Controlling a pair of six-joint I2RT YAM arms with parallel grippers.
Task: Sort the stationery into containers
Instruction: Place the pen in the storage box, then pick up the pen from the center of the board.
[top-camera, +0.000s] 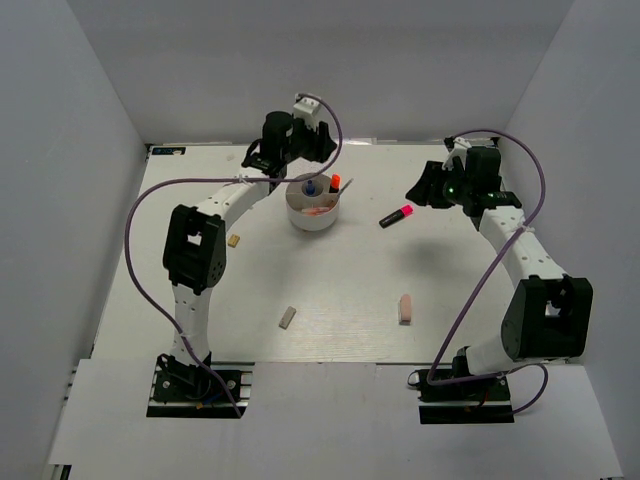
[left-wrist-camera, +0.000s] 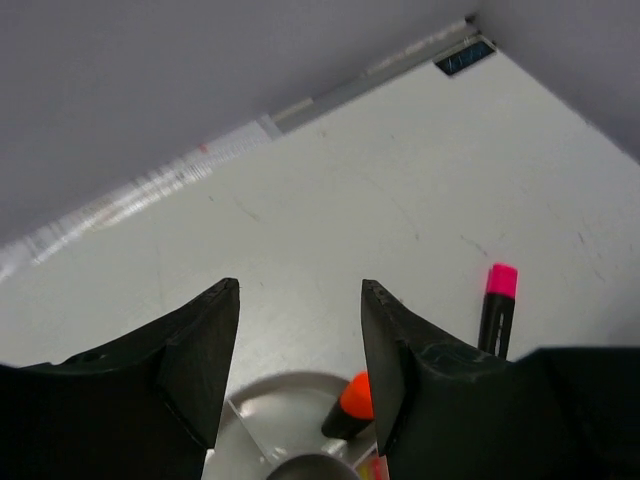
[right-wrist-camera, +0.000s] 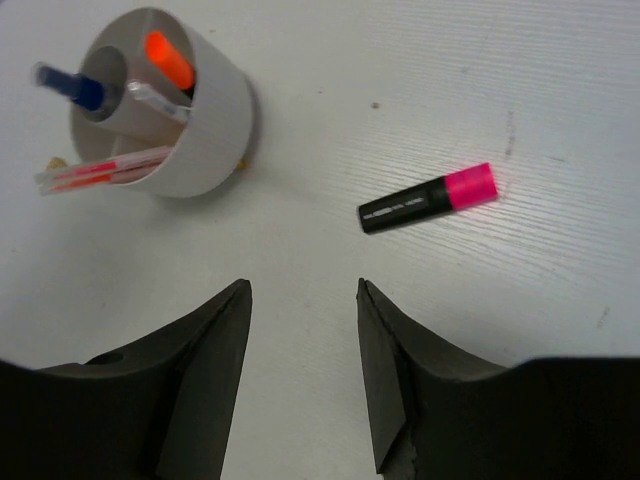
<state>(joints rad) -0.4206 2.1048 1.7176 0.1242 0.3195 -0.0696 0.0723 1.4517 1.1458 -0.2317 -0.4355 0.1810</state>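
Observation:
The round white tub (top-camera: 314, 211) stands at the back middle of the table and holds an orange-capped highlighter (top-camera: 334, 184), a blue-capped pen (top-camera: 309, 187) and pink pens (right-wrist-camera: 95, 170). A black highlighter with a pink cap (top-camera: 397, 216) lies on the table to its right; it also shows in the right wrist view (right-wrist-camera: 428, 198) and the left wrist view (left-wrist-camera: 497, 310). My left gripper (left-wrist-camera: 300, 285) is open and empty above the tub's (left-wrist-camera: 270, 400) back rim. My right gripper (right-wrist-camera: 302, 287) is open and empty, raised to the right of the pink highlighter.
A pink eraser (top-camera: 405, 307), a grey eraser (top-camera: 287, 317) and a small beige eraser (top-camera: 233, 240) lie loose on the table. Grey walls close the back and both sides.

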